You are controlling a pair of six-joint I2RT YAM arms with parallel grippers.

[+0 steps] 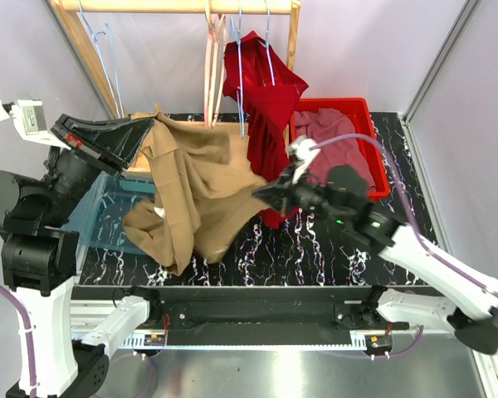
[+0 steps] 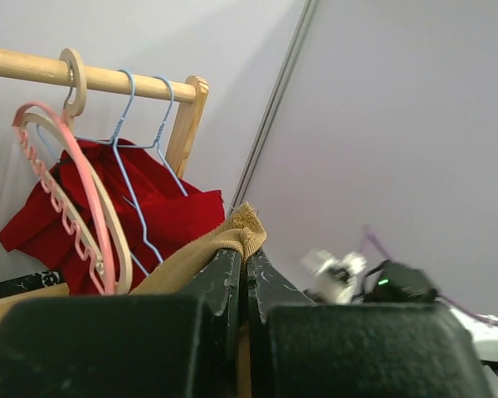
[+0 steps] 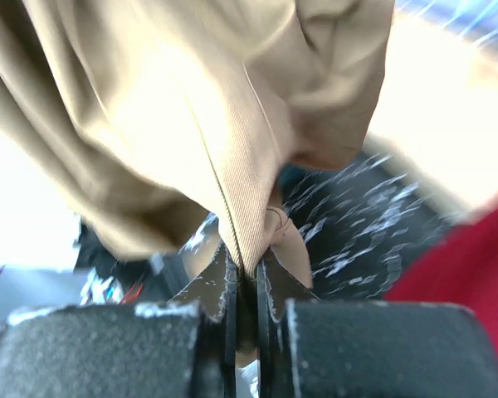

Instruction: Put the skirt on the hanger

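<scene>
Jaws, L: clenched on a frayed corner of the skirt [image 1: 195,178]. The left gripper [image 1: 149,124] sits raised at upper left of the top view, so the cloth hangs off it rather than piling on the counter [image 1: 315,249].
Jaws, R: clenched on a fold at the skirt's opposite edge, right gripper [image 1: 263,192] at frame centre. The wrist view shows the fabric pinched thin btwn the tips.
Why 2 grips: prob. to spread one edge open btwn the arms so a hanger can go in. That's my read.
Skirt, where: mid-frame, slung btwn both arms. Its lower part droops toward the counter at lower left of centre, partly over a clear blue tray [image 1: 100,217]. Not on any hanger yet.
Skirt, material: tan woven twill, matte, approx. mid-weight. A stitched seam shows in the R wrist view. It falls in soft, deep folds, so likely floppy to feed.
Hanger: pink notched hanger [image 2: 66,217] w/ a wooden one beside it, hooked on the wooden rail [image 1: 174,6] at top centre, and thin blue wire hangers [image 1: 268,41] nearby. Which one is the target: can't tell.
Other: red garment [image 1: 261,99] hung at upper centre-right. Red bin [image 1: 332,103] w/ pinkish cloth at right.
</scene>
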